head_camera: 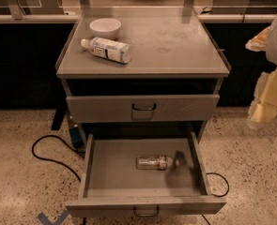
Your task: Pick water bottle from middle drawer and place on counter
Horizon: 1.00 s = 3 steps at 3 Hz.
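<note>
The water bottle (pixel 155 162), small and clear with a white cap at its right end, lies on its side in the pulled-out middle drawer (pixel 114 170), right of the drawer's centre. The counter (pixel 175 41) is the flat grey-beige cabinet top above it. My gripper (pixel 265 107) hangs at the right edge of the camera view, pale yellow. It is beside the cabinet's right side, higher than the counter, well above and to the right of the bottle. It holds nothing that I can see.
A larger opaque bottle (pixel 106 49) lies on the counter's left part, next to a white bowl (pixel 105 27). The upper drawer (pixel 142 108) is closed. A black cable (pixel 49 149) loops on the speckled floor at left. Pale ledges with dark fronts run behind.
</note>
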Motion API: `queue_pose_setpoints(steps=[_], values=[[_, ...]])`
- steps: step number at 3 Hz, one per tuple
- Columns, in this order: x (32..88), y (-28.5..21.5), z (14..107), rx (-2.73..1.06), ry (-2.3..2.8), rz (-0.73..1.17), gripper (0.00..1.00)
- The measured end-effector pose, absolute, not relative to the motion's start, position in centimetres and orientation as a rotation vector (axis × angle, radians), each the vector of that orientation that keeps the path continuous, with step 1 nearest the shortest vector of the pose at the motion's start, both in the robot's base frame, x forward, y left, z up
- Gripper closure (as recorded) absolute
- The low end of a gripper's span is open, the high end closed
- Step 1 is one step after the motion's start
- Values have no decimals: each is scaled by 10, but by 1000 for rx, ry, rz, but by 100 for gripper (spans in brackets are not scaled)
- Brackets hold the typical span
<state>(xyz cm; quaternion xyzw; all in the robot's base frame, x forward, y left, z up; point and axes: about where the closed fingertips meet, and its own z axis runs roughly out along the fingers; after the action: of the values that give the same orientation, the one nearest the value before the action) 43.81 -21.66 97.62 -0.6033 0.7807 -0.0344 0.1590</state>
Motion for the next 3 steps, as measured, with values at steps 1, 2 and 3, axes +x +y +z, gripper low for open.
queue_pose_setpoints(steps=[1,2,3], values=[[438,-217,976,-1725,2232,-98,0],[436,-215,970,-1729,2199,-94,0],[420,-208,945,-1774,2101,-96,0]])
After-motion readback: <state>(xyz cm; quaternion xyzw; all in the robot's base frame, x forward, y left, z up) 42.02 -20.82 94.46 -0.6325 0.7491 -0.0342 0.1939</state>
